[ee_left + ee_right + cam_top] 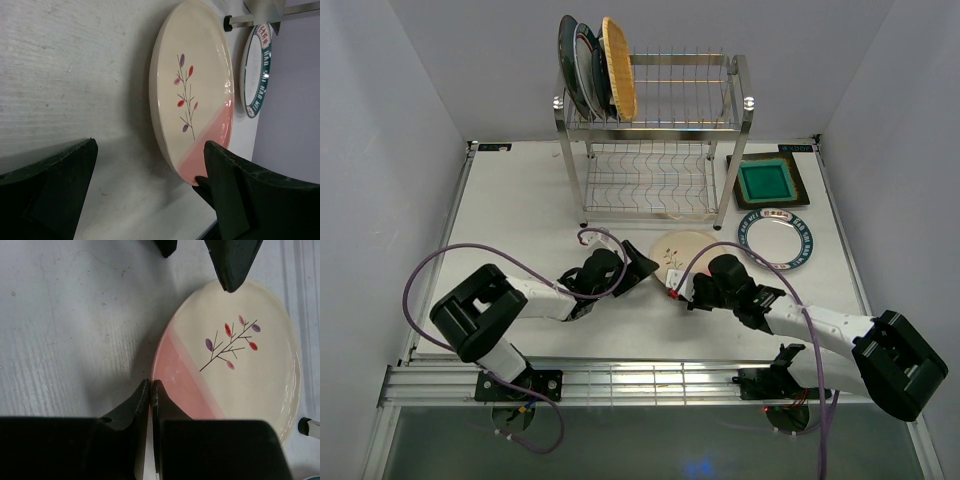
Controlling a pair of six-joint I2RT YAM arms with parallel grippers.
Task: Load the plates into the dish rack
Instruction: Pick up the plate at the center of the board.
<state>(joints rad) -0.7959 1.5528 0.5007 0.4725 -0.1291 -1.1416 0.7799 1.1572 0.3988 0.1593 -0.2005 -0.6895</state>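
Four plates racked: dark teal speckled round plate (566, 60), pale round plate with a dark rim (588, 68), another dark plate and orange woven rounded-square plate (618, 68) stand on edge at the left end of the upper tier of the tall stainless steel wire dish rack (720, 125).
Pink-cream floral round plate (680, 245): held by its rim over the white table (520, 210), just near of the rack, between both end effectors.
Left end effector (640, 262): fingers wide apart at the floral plate's left rim, holding nothing.
Right end effector (151, 385): fingers closed on the plate's pink near rim.
Green square brown-rimmed plate (767, 182): flat, right of the rack.
White round plate with a teal lettered rim (778, 238): flat, just near of the green one.
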